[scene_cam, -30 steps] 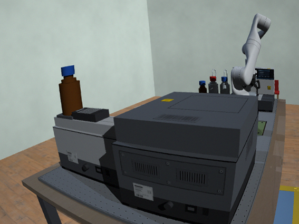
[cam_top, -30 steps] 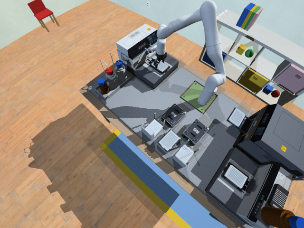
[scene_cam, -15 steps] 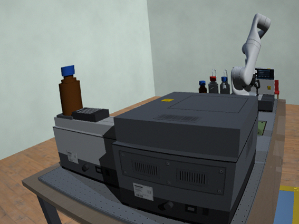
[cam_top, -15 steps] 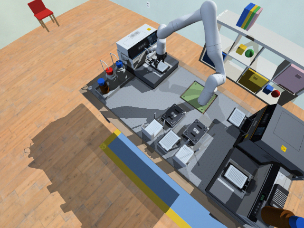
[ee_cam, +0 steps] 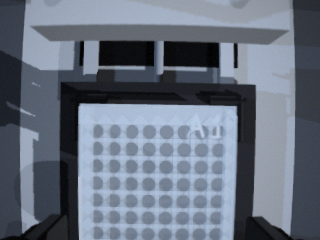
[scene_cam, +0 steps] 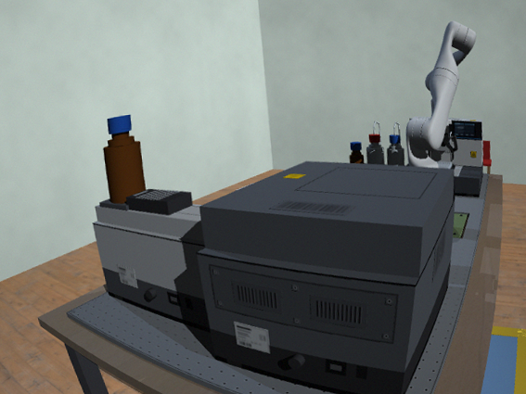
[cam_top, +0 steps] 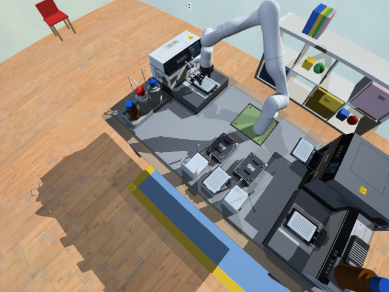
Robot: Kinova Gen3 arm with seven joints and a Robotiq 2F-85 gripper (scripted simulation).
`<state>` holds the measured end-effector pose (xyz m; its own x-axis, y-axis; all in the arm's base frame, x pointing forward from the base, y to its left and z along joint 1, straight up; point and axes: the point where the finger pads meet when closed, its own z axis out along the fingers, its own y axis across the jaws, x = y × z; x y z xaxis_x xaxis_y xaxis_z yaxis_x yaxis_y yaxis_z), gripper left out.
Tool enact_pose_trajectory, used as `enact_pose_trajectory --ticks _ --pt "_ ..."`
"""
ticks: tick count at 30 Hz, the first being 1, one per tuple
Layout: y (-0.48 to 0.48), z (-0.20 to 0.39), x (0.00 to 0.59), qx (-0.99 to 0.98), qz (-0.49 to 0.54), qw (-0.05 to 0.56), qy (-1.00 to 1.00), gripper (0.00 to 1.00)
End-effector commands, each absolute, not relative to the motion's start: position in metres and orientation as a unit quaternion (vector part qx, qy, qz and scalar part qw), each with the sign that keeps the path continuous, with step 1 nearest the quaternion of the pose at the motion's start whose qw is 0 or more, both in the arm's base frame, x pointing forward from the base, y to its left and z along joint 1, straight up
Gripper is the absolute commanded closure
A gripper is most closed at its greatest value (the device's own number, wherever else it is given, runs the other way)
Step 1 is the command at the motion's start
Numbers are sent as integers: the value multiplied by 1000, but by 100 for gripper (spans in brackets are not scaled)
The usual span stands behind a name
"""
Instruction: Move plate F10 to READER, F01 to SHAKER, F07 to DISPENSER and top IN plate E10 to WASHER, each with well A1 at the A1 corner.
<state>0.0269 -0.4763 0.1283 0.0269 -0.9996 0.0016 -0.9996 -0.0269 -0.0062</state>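
A white well plate (cam_top: 206, 84) (ee_cam: 157, 170) lies flat inside the black locator frame (ee_cam: 69, 150) on the deck of the far-left instrument (cam_top: 173, 56), the one beside the bottles. In the wrist view an A1 mark (ee_cam: 206, 131) shows at the plate's upper right corner. My gripper (cam_top: 202, 78) (ee_cam: 157, 232) hangs straight over this plate. It is open, and its dark fingertips stand at either side of the plate, apart from it. Other white plates sit on the tray of the dark instrument at the right (cam_top: 302, 149), on the front-right instrument (cam_top: 301, 225), and on a block at the table's front edge (cam_top: 216, 179).
Two walled racks (cam_top: 195, 163) (cam_top: 235, 198) flank the front plate. Black nests N6 (cam_top: 221, 146) and RG (cam_top: 250, 168) stand mid-table, a green pad (cam_top: 246, 120) under the arm base. Three bottles (cam_top: 140, 94) stand left of the far instrument. The arm (scene_cam: 441, 95) shows far back in the exterior view.
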Motion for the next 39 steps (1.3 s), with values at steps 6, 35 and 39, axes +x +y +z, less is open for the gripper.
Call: enact_pose_trajectory --ticks 6,35,39 --pt "-477 138 27 -717 -3 1 698 0" --pt "-477 174 27 -717 -3 1 698 0" --pt "-477 176 27 -717 -3 1 698 0"
